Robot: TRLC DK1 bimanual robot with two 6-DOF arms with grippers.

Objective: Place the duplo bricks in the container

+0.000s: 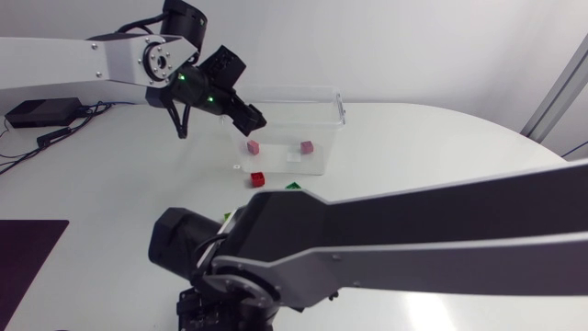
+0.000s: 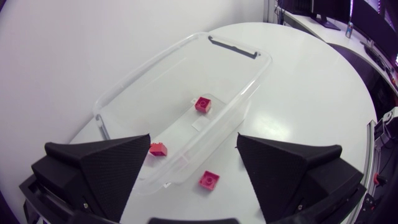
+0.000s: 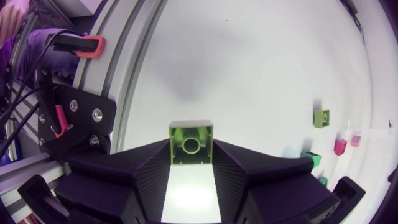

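Left hand (image 2: 193,142): released, fingers spread wide, nothing between them. It hangs above one short end of the clear container (image 2: 249,55) and touches neither wall. The open top extends ahead of the hand.

- One red brick (image 2: 203,104) lies on the container floor, ahead of the hand and near the middle.
- A second red brick (image 2: 157,149) lies inside, close to this hand's left finger and near a long wall.
- A loose red brick (image 2: 209,180) lies outside on the desk (image 2: 311,81), just beside the container's long wall and below the gap between the fingers.
- On the right finger's side, white desk surface runs from the container wall to the desk's curved edge.

Right hand (image 3: 190,155): clenched on a lime brick (image 3: 190,132), with one finger against each side. The brick's front end stands proud of the fingertips.

- The desk's edge runs close by on the left finger's side.
- White surface stretches ahead of the hand.
- Well apart on the right finger's side lie a second lime brick (image 3: 321,117) and a dark green brick (image 3: 311,159).

Markings: a pale sticker (image 2: 200,124) sits low on the container, between the two bricks inside. Its print is too small to read.
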